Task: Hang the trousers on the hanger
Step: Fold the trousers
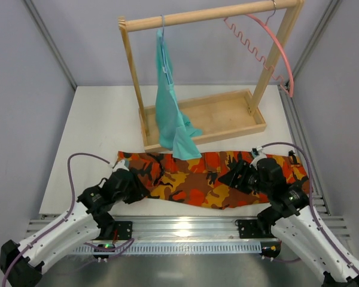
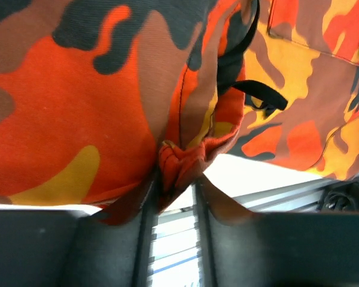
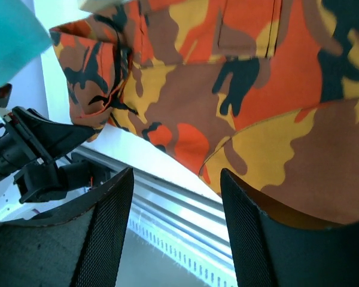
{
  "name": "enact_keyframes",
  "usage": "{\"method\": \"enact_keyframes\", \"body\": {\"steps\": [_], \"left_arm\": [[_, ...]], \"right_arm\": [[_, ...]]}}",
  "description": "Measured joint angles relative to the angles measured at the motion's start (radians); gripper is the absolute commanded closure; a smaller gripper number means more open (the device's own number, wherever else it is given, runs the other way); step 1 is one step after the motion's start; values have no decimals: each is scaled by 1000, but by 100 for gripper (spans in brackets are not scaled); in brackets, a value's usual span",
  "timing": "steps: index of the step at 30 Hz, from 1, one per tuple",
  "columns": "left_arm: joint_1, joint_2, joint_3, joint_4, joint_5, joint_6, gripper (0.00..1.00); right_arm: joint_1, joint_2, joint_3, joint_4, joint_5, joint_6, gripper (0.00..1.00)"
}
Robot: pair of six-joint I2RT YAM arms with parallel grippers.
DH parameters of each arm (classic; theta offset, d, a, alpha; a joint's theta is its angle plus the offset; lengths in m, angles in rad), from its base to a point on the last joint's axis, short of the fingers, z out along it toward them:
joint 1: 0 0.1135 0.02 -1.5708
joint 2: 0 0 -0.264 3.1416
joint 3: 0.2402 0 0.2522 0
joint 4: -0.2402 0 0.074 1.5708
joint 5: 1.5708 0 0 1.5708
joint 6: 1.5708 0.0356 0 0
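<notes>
Camouflage trousers (image 1: 197,179) lie stretched along the near edge of the white worktop (image 1: 96,131), running from its left half almost to its right edge. The left jaws sit at the trousers' left end. Their fingers (image 2: 107,251) stand a narrow gap apart with a bunched fold of orange cloth between the tips, though the wrist view does not show whether the fold is gripped. The right jaws stand wide over the middle of the trousers' length, with nothing caught between their fingers (image 3: 102,239). At the far side of the worktop stands a wooden rack (image 1: 209,15). The pink hanger (image 1: 279,45) hangs by its hook from the right end of the rail, well apart from the trousers. A teal garment (image 1: 170,113) hangs from the left end, its lower end overlapping the trousers' far edge in the top view.
</notes>
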Motion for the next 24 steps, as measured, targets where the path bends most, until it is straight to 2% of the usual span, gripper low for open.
{"method": "enact_keyframes", "body": {"steps": [3, 5, 8, 11, 14, 17, 20, 24], "left_arm": [[-35, 6, 19, -14, -26, -12, 46], [-38, 25, 66, -25, -58, -9, 44], [-38, 92, 189, -40, -143, 0, 45], [-35, 196, 305, -58, -223, 22, 46], [-14, 298, 371, -66, -257, 45, 46], [51, 373, 378, -76, -248, 68, 49], [179, 387, 366, -76, -175, 103, 44], [388, 359, 360, -71, -68, 146, 43]], "right_arm": [[159, 46, -39, 35, 93, 96, 36], [288, 106, -41, 82, 172, 159, 34], [548, 259, -23, 172, 338, 238, 34], [711, 426, 37, 246, 452, 285, 34], [798, 610, 136, 328, 535, 307, 34], [849, 785, 251, 393, 599, 311, 35], [872, 934, 349, 478, 627, 310, 35], [880, 1077, 400, 571, 644, 310, 35]]}}
